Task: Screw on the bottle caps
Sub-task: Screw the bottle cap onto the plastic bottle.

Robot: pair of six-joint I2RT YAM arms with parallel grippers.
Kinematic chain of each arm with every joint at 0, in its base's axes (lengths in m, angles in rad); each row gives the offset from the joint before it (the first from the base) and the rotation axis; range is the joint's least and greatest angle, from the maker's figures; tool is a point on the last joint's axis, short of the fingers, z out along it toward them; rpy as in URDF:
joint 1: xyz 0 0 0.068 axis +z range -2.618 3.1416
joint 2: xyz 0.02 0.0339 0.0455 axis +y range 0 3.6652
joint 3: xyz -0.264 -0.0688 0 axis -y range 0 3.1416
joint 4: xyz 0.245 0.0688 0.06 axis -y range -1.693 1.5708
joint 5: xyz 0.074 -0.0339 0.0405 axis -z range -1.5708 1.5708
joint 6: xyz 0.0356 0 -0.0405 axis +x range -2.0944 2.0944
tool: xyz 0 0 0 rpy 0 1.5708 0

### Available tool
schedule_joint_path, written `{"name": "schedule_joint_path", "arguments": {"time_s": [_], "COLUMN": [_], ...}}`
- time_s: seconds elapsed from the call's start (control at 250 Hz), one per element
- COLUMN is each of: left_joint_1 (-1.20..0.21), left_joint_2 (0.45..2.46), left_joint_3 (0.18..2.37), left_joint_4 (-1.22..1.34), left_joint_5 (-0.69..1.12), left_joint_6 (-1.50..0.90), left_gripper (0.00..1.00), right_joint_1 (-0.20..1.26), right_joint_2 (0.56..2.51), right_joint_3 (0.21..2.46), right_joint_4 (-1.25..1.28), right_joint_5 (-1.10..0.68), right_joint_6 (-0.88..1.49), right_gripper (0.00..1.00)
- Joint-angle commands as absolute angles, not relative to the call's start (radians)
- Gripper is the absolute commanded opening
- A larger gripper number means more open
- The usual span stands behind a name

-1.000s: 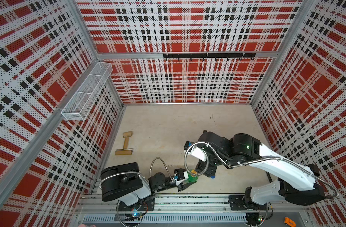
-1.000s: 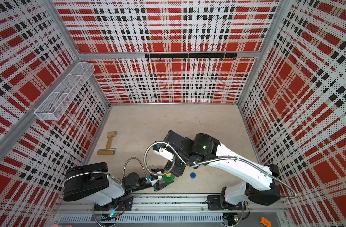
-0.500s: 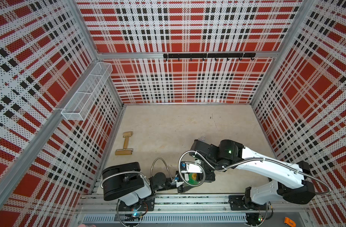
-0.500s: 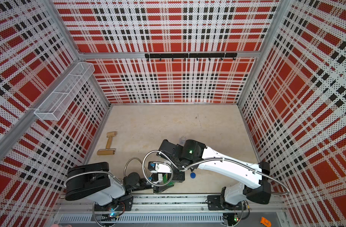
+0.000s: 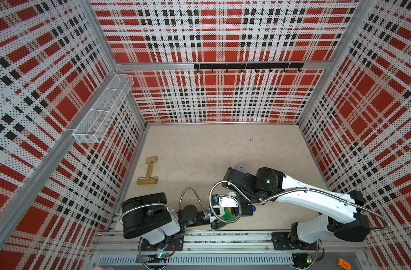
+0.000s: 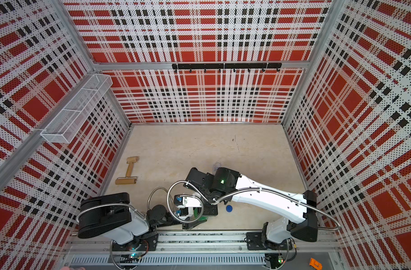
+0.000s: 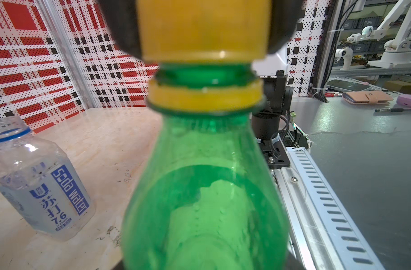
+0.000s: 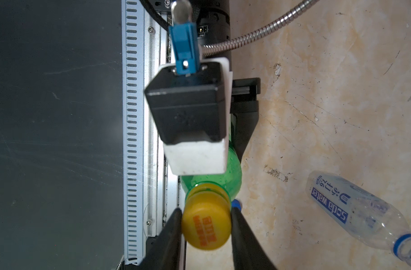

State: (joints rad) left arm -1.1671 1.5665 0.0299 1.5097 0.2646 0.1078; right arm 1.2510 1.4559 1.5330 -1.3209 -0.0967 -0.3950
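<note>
In both top views, your right arm is reaching from the worktop's front right corner to the green bottle at the front edge. Your left pincer is clamping its body, with room lying open toward the back. In the left wrist view, the yellow cap is sitting on the bottle's mouth. In the right wrist view, your right pincer is pinching that cap.

White right arm stretches over the beige bench, wrist right above the translucent green plastic bottle at the front edge. Round blue plastic cap lies just beside; clear plastic bottle peeks behind the arm. Wooden roller sits well apart.
</note>
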Motion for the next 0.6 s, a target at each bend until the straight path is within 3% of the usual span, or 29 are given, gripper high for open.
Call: {"name": "schedule_joint_path", "arguments": {"time_s": [0.0, 0.272, 0.592], "left_joint_1": [-1.163, -1.163, -1.168], "left_joint_2": [1.571, 1.551, 1.499], "left_joint_3": [0.043, 0.036, 0.020], "left_joint_4": [1.544, 1.545, 1.545], "left_joint_5": [0.261, 0.199, 0.084], "left_joint_6": [0.101, 0.112, 0.134], "left_gripper": [0.56, 0.55, 0.55], "right_joint_1": [1.256, 1.256, 1.256], "right_joint_2": [1.467, 1.509, 1.526], "right_joint_3": [1.525, 1.545, 1.536], "right_joint_4": [-1.299, -1.312, -1.217], "right_joint_5": [-0.079, -0.063, -0.053], "right_joint_6": [-0.383, -0.223, 0.167], "right_gripper": [0.32, 0.13, 0.12]}}
